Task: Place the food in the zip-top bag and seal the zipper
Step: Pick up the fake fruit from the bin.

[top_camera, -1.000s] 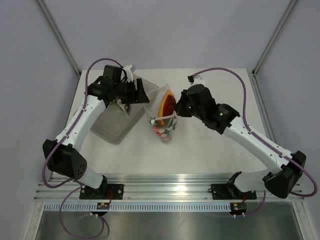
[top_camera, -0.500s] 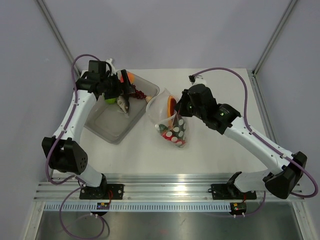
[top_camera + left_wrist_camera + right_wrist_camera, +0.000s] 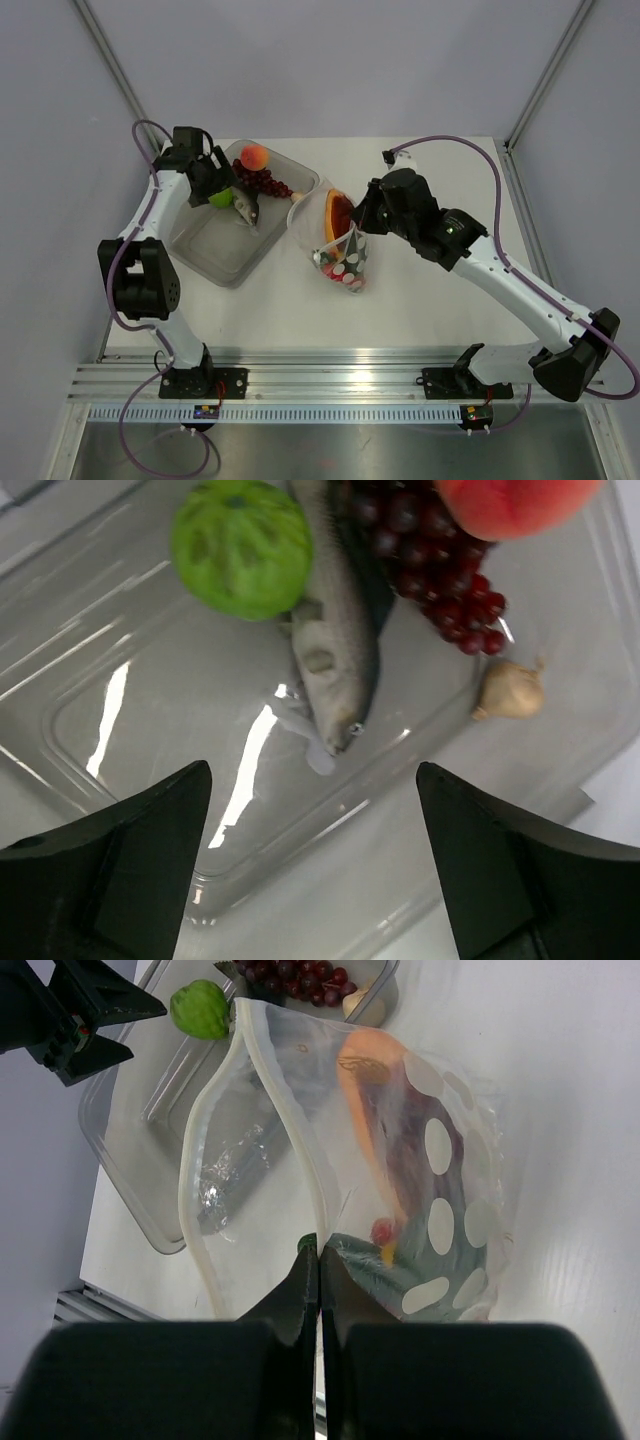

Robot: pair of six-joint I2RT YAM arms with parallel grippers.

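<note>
Loading step. Right fingers (image 3: 298,1295) shut on rim of clear spotted zip-top bag (image 3: 440,1160). Left fingers (image 3: 130,850) wide, empty, over clear grey tray (image 3: 100,680) at bag's 10 o'clock; next: grab light-green bell pepper.

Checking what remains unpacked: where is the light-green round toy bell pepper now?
In the top view's left half, the light-green toy bell pepper sits in the clear grey tray, right beside the grey toy fish and near the dark-red grapes.
</note>
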